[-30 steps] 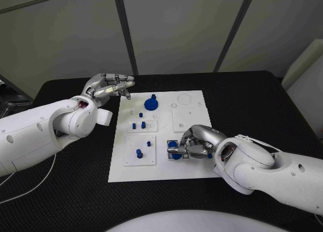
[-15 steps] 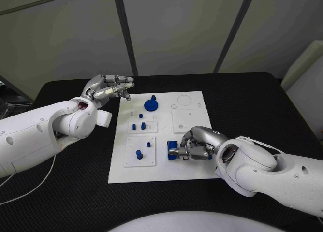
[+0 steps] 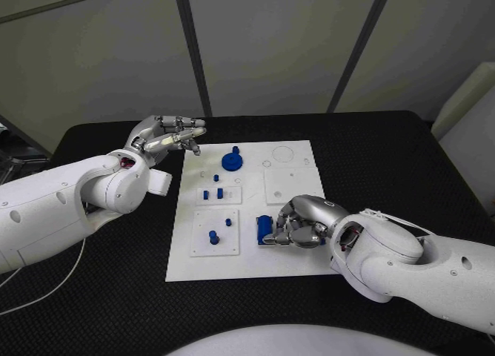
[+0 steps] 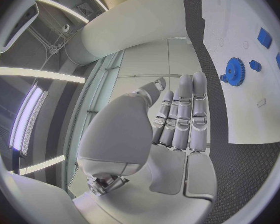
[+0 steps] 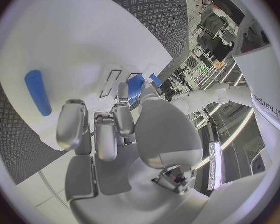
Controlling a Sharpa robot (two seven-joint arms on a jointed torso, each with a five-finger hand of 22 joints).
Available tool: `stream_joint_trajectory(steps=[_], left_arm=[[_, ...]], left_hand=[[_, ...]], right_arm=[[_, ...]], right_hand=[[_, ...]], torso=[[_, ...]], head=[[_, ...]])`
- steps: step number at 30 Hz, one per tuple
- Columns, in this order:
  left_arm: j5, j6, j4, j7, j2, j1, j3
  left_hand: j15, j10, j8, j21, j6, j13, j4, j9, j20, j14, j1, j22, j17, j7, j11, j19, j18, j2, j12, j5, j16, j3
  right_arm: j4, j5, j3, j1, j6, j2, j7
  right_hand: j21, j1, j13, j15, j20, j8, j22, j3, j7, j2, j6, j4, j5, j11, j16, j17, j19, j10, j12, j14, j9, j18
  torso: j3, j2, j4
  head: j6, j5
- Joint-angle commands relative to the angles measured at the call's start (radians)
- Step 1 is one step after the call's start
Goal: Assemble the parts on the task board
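Right robot hand, fingers curled, rests on the task board touching a blue part.

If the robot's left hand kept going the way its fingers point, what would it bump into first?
Probably the blue gear at the far end of the task board. The left hand points towards it, though it may hover too high to touch.

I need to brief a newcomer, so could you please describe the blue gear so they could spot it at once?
Start at the white task board in the middle of the black table. Go to its far end, near the left hand; the blue gear lies there. It is a broad toothed disc, unlike the small pegs nearer the robot.
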State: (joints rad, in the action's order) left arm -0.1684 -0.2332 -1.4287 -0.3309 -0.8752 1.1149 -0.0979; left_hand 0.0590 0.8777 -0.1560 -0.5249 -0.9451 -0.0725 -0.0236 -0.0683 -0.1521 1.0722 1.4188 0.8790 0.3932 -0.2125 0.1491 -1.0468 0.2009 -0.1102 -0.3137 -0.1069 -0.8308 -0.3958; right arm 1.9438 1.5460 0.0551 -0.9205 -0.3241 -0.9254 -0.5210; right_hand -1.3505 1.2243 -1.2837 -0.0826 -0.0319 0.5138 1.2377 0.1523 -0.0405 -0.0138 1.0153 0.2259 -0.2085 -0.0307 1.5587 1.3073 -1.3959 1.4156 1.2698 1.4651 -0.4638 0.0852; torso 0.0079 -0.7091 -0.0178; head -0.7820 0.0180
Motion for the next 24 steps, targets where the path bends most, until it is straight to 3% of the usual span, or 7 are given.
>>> stream_joint_trajectory(steps=[1, 8, 15, 24], left_arm=[[0.003, 0.011, -0.002, -0.003, 0.0, 0.001, -0.001], [0.003, 0.012, 0.0, -0.003, 0.001, 0.0, -0.001], [0.003, 0.011, 0.0, -0.003, 0.0, 0.0, -0.001], [0.003, 0.011, 0.0, -0.003, -0.002, -0.001, -0.001]], left_hand=[[0.003, -0.006, -0.005, 0.003, 0.009, -0.001, -0.002, 0.0, 0.0, -0.007, 0.0, -0.002, -0.001, -0.001, 0.002, 0.005, -0.019, 0.007, -0.005, 0.005, 0.004, 0.002], [0.003, -0.006, -0.005, 0.003, 0.009, -0.001, -0.002, 0.0, 0.0, -0.007, 0.0, -0.002, -0.001, -0.001, 0.002, 0.005, -0.019, 0.007, -0.005, 0.005, 0.004, 0.002], [0.003, -0.006, -0.005, 0.003, 0.009, -0.001, -0.002, 0.0, 0.0, -0.007, 0.0, -0.002, -0.001, -0.001, 0.002, 0.005, -0.019, 0.007, -0.005, 0.005, 0.004, 0.002], [0.003, -0.007, -0.006, 0.003, 0.009, -0.001, -0.002, 0.0, 0.0, -0.008, 0.0, -0.002, -0.002, -0.001, 0.002, 0.005, -0.019, 0.007, -0.006, 0.005, 0.004, 0.002]], right_arm=[[-0.003, 0.028, 0.0, -0.001, 0.014, 0.001, -0.012], [-0.005, 0.031, 0.0, -0.001, 0.023, 0.0, -0.007], [-0.007, 0.032, 0.0, -0.001, 0.049, -0.006, 0.01], [-0.012, 0.02, 0.0, -0.001, 0.067, -0.011, 0.033]], right_hand=[[-0.006, 0.011, -0.002, -0.008, 0.007, 0.004, 0.002, -0.005, 0.004, -0.005, 0.003, 0.0, -0.008, -0.002, 0.003, 0.245, -0.002, 0.01, 0.005, 0.102, -0.002, -0.014], [-0.007, 0.033, -0.008, -0.009, 0.009, 0.006, 0.004, -0.001, 0.006, 0.0, 0.005, -0.009, -0.012, -0.004, 0.004, 0.246, -0.003, 0.013, 0.01, 0.102, -0.003, -0.015], [-0.006, 0.088, -0.009, -0.01, 0.011, 0.008, 0.004, 0.021, 0.006, 0.03, 0.006, -0.04, 0.033, -0.004, 0.004, 0.247, -0.002, 0.013, 0.008, 0.102, -0.006, -0.015], [-0.005, 0.096, -0.01, -0.009, 0.01, 0.008, 0.005, 0.036, 0.003, 0.043, 0.006, -0.047, 0.058, -0.002, 0.005, 0.25, -0.002, 0.012, 0.006, 0.103, -0.007, -0.015]], torso=[[0.0, 0.0, 0.0], [0.0009, 0.0, -0.0017], [0.0001, 0.001, -0.0006], [-0.0001, 0.001, -0.0018]], head=[[-0.001, -0.001], [-0.004, -0.002], [-0.007, -0.002], [-0.006, -0.006]])
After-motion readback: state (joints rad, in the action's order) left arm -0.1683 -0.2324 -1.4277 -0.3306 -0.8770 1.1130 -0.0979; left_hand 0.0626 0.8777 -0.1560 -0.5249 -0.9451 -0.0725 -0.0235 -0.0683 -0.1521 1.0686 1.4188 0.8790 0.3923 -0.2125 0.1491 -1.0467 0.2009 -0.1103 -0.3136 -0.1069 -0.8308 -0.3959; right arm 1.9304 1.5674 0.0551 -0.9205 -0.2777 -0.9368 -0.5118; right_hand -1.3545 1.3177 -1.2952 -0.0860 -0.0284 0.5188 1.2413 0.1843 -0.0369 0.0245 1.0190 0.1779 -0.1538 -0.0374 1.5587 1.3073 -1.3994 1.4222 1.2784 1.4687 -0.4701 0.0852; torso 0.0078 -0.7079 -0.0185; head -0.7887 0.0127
